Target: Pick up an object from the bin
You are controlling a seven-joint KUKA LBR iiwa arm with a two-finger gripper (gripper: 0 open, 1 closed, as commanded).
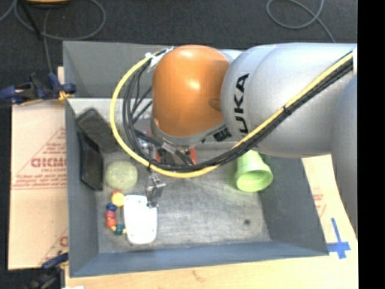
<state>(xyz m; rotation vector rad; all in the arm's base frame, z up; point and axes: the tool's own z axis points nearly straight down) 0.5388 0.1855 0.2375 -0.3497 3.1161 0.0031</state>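
Six loose things lie in the bin [216,218]. A good part of it sits under the arm [289,95] and its orange cover [186,89], so the first risk is plain blindness: the floor behind the wrist is hidden.

Two black slabs [91,158] lean at the left wall, overlapping. They look too flat and too close to the wall for an easy grab, and a swing left could knock them down.

The green cup [253,172] lies on its side at the right, mouth toward the camera, partly tucked beneath the arm. It would likely roll if nudged.

A white rounded flat piece [140,221] lies front-left. It is the thing nearest the tool [154,192], which hangs at its upper right edge (contact cannot be judged). Whether the tool is open or closed cannot be told, and nothing is seen gripped.

From this off-centre spot a grab would probably catch only the piece's edge. It could tip, skid toward the front wall, or slip out on the lift; the shell looks smooth, so probably slippery.

A pale green round thing [122,174] sits just left of the tool, near enough to be bumped. A string of coloured beads [112,214] touches the white piece's left side and could get dragged along or snagged. The yellow cable loop [180,175] hangs low and might brush things.
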